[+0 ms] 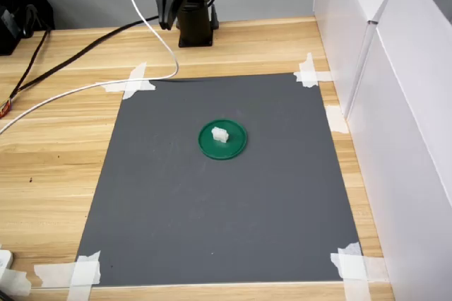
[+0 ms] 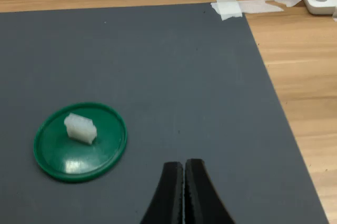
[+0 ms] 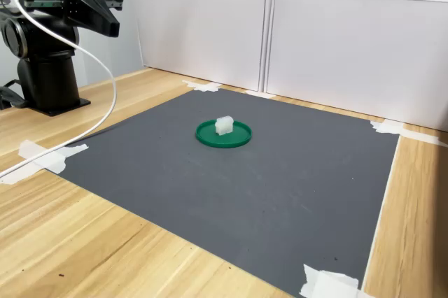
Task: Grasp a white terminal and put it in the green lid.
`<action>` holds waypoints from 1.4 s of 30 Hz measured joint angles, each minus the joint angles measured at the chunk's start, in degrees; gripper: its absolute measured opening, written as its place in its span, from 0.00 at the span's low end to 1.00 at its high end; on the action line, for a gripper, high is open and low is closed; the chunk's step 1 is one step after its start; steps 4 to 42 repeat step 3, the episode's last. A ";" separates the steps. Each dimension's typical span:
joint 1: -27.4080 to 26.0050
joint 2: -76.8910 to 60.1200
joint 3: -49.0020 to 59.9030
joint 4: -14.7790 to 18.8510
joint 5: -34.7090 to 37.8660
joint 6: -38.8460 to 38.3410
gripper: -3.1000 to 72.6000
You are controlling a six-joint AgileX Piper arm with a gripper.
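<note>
Wooden bench, grey mat (image 1: 226,202) taped down, white panels behind. My gripper (image 2: 184,182) hangs raised near the arm's base, jaws pressed together, empty. I see the white terminal (image 2: 80,128) already resting inside the green lid (image 2: 105,153). It looks light, rigid, slick plastic, so I'd pinch its flat sides. The wrist view shows the jaw seam; both exterior views show the arm well clear.
</note>
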 joint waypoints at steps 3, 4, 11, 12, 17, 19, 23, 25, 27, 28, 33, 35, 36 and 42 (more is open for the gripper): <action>0.00 -1.84 1.05 0.00 0.34 0.00 0.02; 0.00 -1.84 1.05 0.00 0.34 0.00 0.02; 0.00 -1.84 1.05 0.00 0.34 0.00 0.02; 0.00 -1.84 1.05 0.00 0.34 0.00 0.02; 0.00 -1.84 1.05 0.00 0.34 0.00 0.02; 0.00 -1.84 1.05 0.00 0.34 0.00 0.02; 0.00 -1.84 1.05 0.00 0.34 0.00 0.02; 0.00 -1.84 1.05 0.00 0.34 0.00 0.02; 0.00 -1.84 1.05 0.00 0.34 0.00 0.02; 0.00 -1.84 1.05 0.00 0.34 0.00 0.02; 0.00 -1.84 1.05 0.00 0.34 0.00 0.02; 0.00 -1.84 1.05 0.00 0.34 0.00 0.02; 0.00 -1.84 1.05 0.00 0.34 0.00 0.02; 0.00 -1.84 1.05 0.00 0.34 0.00 0.02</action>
